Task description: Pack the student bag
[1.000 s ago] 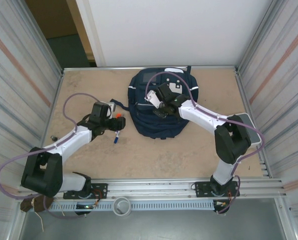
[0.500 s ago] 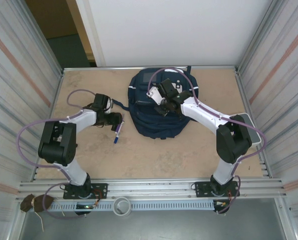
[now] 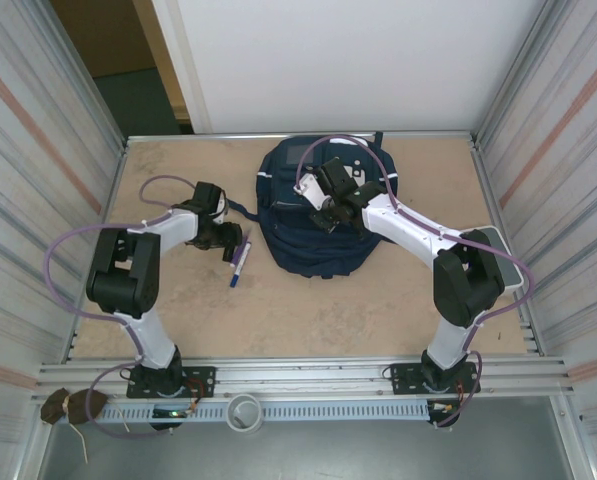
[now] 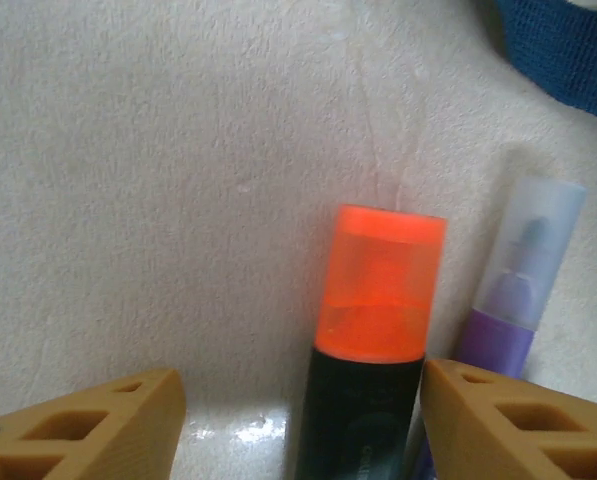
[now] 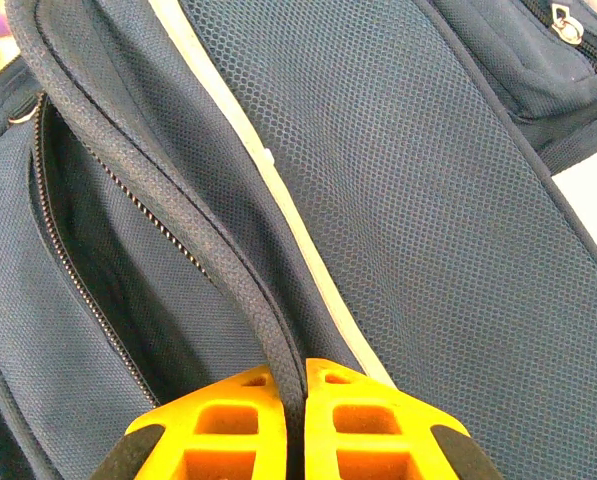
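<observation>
1. Plain wooden table (image 3: 308,320), arms bolted along the near edge.
2. Student bag (image 3: 318,258) lying flat at the far middle of it, navy, front side up. Up close from the right wrist, mesh, a pale stripe and an open zip pocket.
3. Right gripper (image 3: 323,212) sitting on top of the bag, jaws pressed together (image 5: 296,390) on the pocket rim (image 5: 178,215), the corded edge next to the zip teeth. Looks like lifting that edge to hold the pocket mouth (image 5: 98,250) open, judging by the dark gap beside it.
4. Left gripper (image 3: 226,238) down at table level just left of the bag, near it but apart. Jaws spread wide (image 4: 298,425), one finger on each side of a marker, no pinch yet as far as can be told.
5. Orange highlighter (image 4: 378,290) flat on the table between those fingers. Long axis straight along the gripper's reach, cap end pointing away from the wrist.
6. Purple pen (image 4: 523,290) just beside the highlighter, roughly parallel, on the bag side and tucked up against that finger.
7. Bit that matters for the next move, imo: bag and its held-open pocket off to the right of the left gripper, with a blue corner peeking in at the top right of the left wrist view. Left arm clearly the nearer one to both pens. So probably squeeze, lift, then swing right toward the gap. Could easily snag the purple pen along with it.
</observation>
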Robot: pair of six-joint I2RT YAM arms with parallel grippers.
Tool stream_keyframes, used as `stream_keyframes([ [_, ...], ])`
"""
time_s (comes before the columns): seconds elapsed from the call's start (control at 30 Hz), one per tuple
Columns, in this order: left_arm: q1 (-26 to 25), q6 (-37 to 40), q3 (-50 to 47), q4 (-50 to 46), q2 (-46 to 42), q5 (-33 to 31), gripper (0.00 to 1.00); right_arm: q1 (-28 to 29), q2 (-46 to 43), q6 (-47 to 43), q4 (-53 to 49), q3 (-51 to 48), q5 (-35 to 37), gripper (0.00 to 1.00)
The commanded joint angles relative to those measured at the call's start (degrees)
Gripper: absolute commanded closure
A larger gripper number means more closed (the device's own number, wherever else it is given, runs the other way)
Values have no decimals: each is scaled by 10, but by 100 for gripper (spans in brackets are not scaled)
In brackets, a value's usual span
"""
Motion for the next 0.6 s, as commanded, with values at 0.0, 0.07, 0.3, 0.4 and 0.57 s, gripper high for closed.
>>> stream_keyframes([
  [0.0,1,-16,0,-2,28,-23,42,-9,-15,22,-16,13,10,97],
  [0.07,1,-18,2,-4,31,-30,46,-10,-14,25,-16,13,11,97],
  [0.3,1,-23,-2,1,26,-41,64,-16,-19,60,-18,28,-4,97],
  [0.4,2,-29,-15,20,6,-58,71,-21,-23,75,-25,45,-1,99],
  [0.57,3,-63,-55,58,-109,-41,77,-37,-25,108,-42,85,-17,100],
])
